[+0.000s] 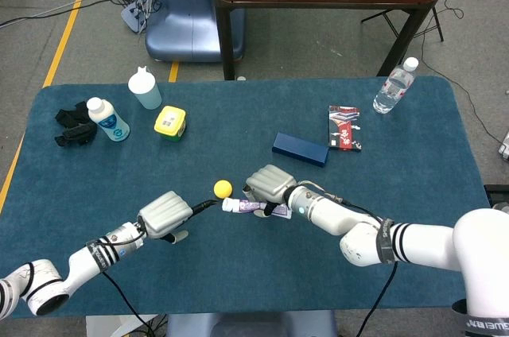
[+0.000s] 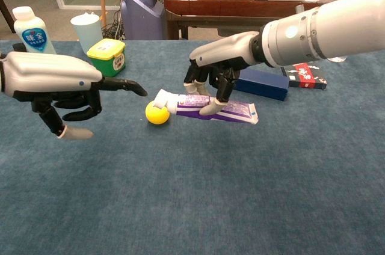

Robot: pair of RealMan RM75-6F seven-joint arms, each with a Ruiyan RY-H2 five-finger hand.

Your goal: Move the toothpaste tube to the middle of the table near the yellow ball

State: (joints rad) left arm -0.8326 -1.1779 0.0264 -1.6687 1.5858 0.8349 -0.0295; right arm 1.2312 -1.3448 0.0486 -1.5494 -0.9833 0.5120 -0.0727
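Observation:
The purple-and-white toothpaste tube (image 2: pixel 238 110) hangs just above the blue table (image 2: pixel 198 201), tilted, its white cap next to the yellow ball (image 2: pixel 157 113). My right hand (image 2: pixel 224 60) grips the tube from above with fingers curled around its middle. In the head view the tube (image 1: pixel 238 206) pokes out left of the right hand (image 1: pixel 269 183), just below the ball (image 1: pixel 223 188). My left hand (image 2: pixel 53 80) holds nothing; one finger points toward the ball, the others are curled, and it stands clear of the cap. The head view shows this hand (image 1: pixel 165 214) left of the tube.
A white bottle (image 1: pixel 107 119), a pale cup (image 1: pixel 145 88), a yellow-green tub (image 1: pixel 170 122) and a black bundle (image 1: pixel 72 125) stand at the far left. A dark blue box (image 1: pixel 300 149), a red-black packet (image 1: pixel 344 127) and a water bottle (image 1: pixel 394 86) lie far right.

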